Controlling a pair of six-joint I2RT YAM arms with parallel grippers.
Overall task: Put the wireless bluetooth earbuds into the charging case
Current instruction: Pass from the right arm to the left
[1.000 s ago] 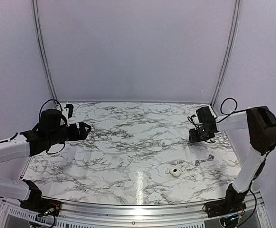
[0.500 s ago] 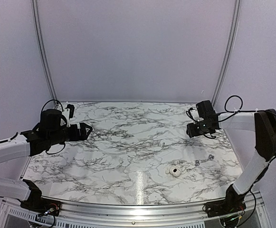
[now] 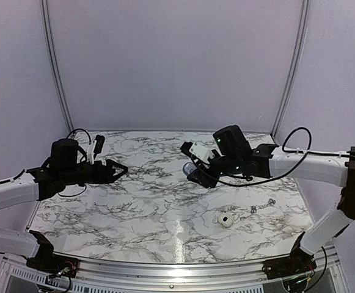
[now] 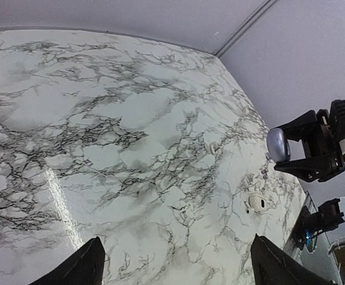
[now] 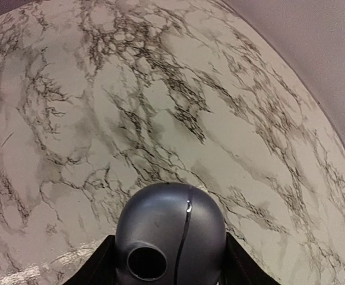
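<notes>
far left, hangs over the marble desk (image 3: 134,210) with the left claw (image 3: 121,172) spread wide. right of centre, grips the closed charging case (image 5: 169,228) by its rounded sides in the right claw (image 3: 194,171), held clear above the desk. near that, down on the desk, shows a small earbud (image 4: 214,147); further right and nearer the bases, well apart from the case, the other earbud (image 3: 225,220).
</notes>
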